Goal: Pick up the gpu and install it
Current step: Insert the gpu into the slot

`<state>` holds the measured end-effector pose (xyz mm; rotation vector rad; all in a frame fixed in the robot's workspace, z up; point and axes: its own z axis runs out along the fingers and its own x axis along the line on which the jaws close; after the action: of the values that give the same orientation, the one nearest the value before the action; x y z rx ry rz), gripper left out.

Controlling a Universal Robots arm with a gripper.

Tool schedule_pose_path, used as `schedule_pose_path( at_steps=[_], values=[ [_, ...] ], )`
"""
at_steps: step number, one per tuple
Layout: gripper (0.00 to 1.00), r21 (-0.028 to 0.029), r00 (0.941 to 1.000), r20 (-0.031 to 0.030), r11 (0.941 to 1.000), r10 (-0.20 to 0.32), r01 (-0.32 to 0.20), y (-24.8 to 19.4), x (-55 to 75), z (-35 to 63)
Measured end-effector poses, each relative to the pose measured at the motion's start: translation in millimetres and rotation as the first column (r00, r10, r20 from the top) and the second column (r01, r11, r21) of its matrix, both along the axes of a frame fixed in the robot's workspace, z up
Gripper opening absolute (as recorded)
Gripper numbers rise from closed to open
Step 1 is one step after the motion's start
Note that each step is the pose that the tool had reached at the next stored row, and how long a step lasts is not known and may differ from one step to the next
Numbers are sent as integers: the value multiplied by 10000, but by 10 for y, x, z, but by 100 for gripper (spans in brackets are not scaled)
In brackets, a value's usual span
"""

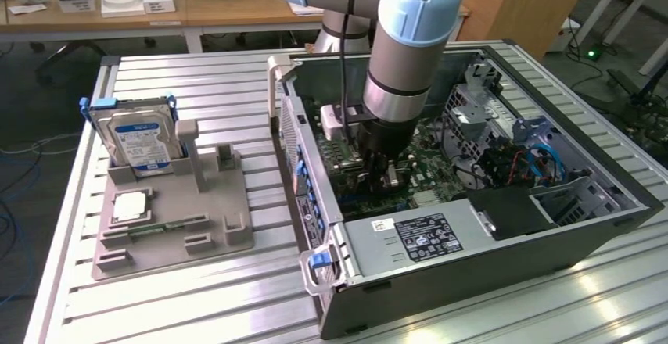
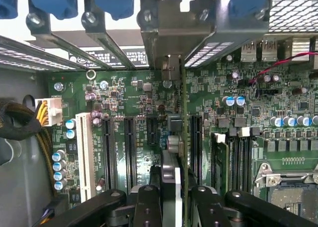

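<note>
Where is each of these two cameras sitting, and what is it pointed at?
Exterior view: off the arm, above, looking down at the open black computer case on the slatted metal table; the grey arm shows.
Wrist view: on the wrist, looking down into the case; the black claw grips the thin green gpu card.
Shared: the green motherboard.

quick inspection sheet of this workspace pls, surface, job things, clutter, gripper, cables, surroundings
surface: ribbed metal table, open pc case on it
job's things: gpu edge-on, held upright over the motherboard slots
clutter: hard drive upright in grey holder tray
grippers: gripper shut on gpu, down inside the case
cables: red wire; yellow-black bundle
surroundings: wooden desk behind, with small items
</note>
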<state>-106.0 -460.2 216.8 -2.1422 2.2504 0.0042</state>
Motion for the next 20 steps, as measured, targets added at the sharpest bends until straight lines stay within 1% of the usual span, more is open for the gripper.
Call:
schedule_pose_path(
  at_steps=[1, 2, 3, 4, 5, 6, 8, 10, 17, 18, 19, 20],
  values=[
    [28, -1, 10000, 13, 10000, 1, -1, 0, 0, 2],
    [28, 22, 10000, 42, 10000, -8, 8, 3, -4, -2],
    [29, 23, 10000, 71, 10000, -7, 7, 3, -2, 2],
    [29, 15, 10000, 95, 10000, -3, 3, 2, -1, 17],
    [35, -3, 9999, 111, 10000, 2, -1, 0, 0, 43],
    [35, 2, 9999, 137, 10000, 2, -2, 0, 1, 72],
    [35, -2, 9998, 203, 10000, 1, -1, 0, 0, 163],
    [35, 0, 9997, 252, 10000, 2, -2, 0, 1, 252],
    [35, -1, 9994, 351, 10000, 1, -1, 0, 0, 570],
    [35, -2, 9993, 377, 10000, -1, 1, 1, -1, 603],
    [35, 1, 9992, 389, 10000, -1, 0, 2, 0, 603],
    [35, 0, 9992, 388, 10000, 0, 0, 1, 0, 603]
  ],
)
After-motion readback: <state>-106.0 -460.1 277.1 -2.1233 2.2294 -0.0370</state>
